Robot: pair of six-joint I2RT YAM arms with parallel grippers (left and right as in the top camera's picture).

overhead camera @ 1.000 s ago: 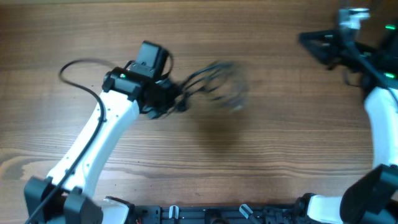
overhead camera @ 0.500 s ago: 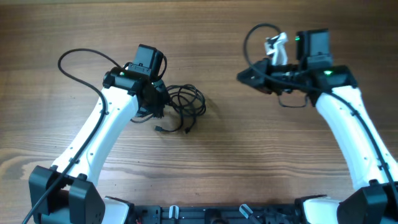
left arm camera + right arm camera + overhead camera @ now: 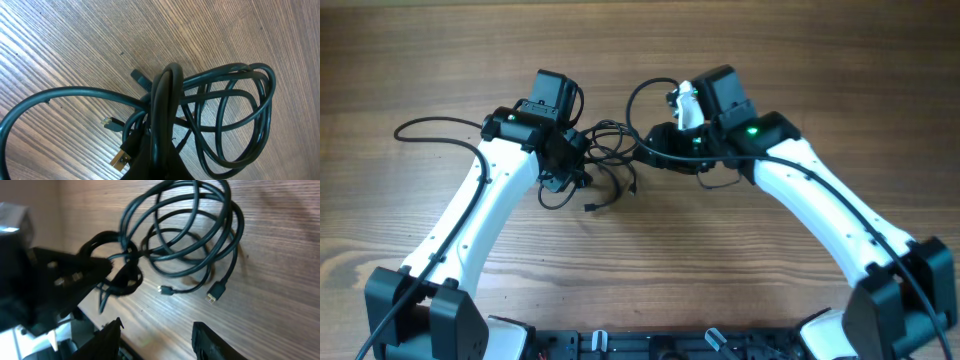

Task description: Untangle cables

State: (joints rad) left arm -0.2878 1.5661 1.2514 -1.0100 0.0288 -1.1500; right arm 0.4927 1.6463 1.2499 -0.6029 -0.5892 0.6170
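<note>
The cables (image 3: 612, 152) hang as one tangled bunch of thin black loops above the wooden table between my two grippers. My left gripper (image 3: 569, 162) is shut on a bunched part of them (image 3: 169, 90); the loops fan out to the right of its jaws (image 3: 161, 156). A silvery plug (image 3: 120, 159) and a small plug (image 3: 107, 121) hang beside the jaws. My right gripper (image 3: 652, 142) is open and empty, just right of the bunch. In the right wrist view its fingers (image 3: 111, 339) stand wide apart below the loops (image 3: 235, 230), with a plug (image 3: 214, 294) ahead.
The left arm's thicker black wire (image 3: 420, 128) curves over the table at the left. The right arm's wire (image 3: 642, 92) loops above the bunch. A black frame (image 3: 650, 345) runs along the table's front edge.
My right arm has swung left from the far right corner to the cables. The bunch, blurred in the air a second ago, now hangs still from my left gripper.
</note>
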